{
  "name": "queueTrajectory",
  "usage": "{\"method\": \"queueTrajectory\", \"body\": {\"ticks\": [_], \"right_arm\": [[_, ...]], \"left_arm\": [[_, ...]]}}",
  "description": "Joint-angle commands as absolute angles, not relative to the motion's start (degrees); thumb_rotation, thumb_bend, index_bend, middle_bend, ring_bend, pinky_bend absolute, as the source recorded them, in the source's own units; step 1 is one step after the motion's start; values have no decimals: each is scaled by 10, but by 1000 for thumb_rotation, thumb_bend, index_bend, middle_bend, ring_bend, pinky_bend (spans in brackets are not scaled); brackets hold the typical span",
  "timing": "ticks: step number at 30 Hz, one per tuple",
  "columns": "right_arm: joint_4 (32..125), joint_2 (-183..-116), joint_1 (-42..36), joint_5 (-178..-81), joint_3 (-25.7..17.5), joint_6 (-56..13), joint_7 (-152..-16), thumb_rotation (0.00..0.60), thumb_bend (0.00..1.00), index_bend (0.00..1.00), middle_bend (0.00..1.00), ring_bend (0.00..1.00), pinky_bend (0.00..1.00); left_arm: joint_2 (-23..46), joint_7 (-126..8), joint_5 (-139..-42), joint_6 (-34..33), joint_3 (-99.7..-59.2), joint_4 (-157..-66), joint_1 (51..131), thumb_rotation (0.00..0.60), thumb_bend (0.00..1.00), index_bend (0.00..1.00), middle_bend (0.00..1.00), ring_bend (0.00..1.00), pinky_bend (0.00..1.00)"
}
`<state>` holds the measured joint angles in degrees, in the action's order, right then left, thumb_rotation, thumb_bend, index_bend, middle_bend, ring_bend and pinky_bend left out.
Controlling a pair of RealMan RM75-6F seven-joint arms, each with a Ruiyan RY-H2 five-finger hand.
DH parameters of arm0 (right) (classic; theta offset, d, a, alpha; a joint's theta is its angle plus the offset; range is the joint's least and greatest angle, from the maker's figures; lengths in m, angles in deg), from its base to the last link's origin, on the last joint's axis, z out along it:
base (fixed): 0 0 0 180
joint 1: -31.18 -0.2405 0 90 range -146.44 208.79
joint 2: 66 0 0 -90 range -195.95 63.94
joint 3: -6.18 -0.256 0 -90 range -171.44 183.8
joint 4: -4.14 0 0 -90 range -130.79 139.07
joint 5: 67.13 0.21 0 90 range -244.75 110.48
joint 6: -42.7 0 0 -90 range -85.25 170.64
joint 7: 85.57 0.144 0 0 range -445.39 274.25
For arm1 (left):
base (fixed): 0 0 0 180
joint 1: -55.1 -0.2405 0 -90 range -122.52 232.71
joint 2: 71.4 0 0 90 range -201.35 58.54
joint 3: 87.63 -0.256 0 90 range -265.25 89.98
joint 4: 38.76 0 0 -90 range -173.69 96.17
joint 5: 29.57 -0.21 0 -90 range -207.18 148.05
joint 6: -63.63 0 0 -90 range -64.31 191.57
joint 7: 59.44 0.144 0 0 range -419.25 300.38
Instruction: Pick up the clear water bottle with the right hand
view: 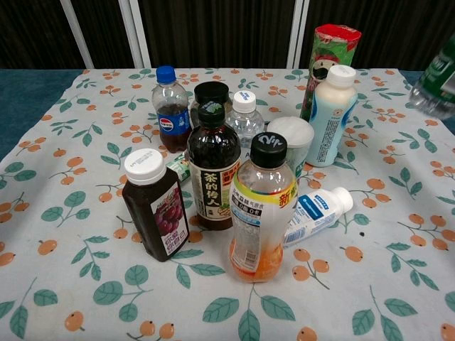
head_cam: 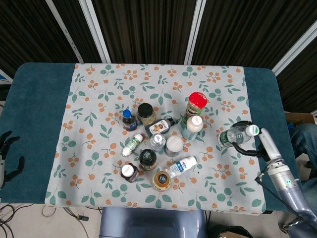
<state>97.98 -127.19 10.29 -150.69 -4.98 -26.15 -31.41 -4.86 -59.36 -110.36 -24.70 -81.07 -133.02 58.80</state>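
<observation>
My right hand [head_cam: 249,144] grips the clear water bottle [head_cam: 236,134], which has a white cap and a green label. Its dark fingers wrap around the body. The bottle is off the cloth, tilted with its cap pointing right, over the right part of the tablecloth [head_cam: 99,89]. In the chest view only the bottle's lower part [view: 439,82] shows, high at the right edge, and the hand is out of frame. My left hand [head_cam: 8,154] hangs over the table's left end, fingers apart and holding nothing.
A cluster of bottles stands mid-table: a red-capped canister [head_cam: 196,103], a white bottle [head_cam: 192,126], a cola bottle [head_cam: 129,119], a dark tea bottle [view: 212,177], an orange juice bottle [view: 261,217], a purple juice bottle [view: 155,213]. A white-blue bottle [view: 317,212] lies on its side.
</observation>
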Motion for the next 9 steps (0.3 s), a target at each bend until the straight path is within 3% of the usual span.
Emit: {"method": "queueTrajectory", "body": {"ticks": [1,9], "right_arm": [[980,-1233,135,-1498,-79,-320,-230,600,405,389,398,428,311],[961,-1232,151,-1486,-92,-354,-214,600,404,389,396,427,311]], "left_arm": [[-47,-591,-1104,-248,-811,-1330,588,600,423,209,88,117,59],[-47,-591,-1104,-249,-810,-1330,588,600,423,208,88,117,59]]}}
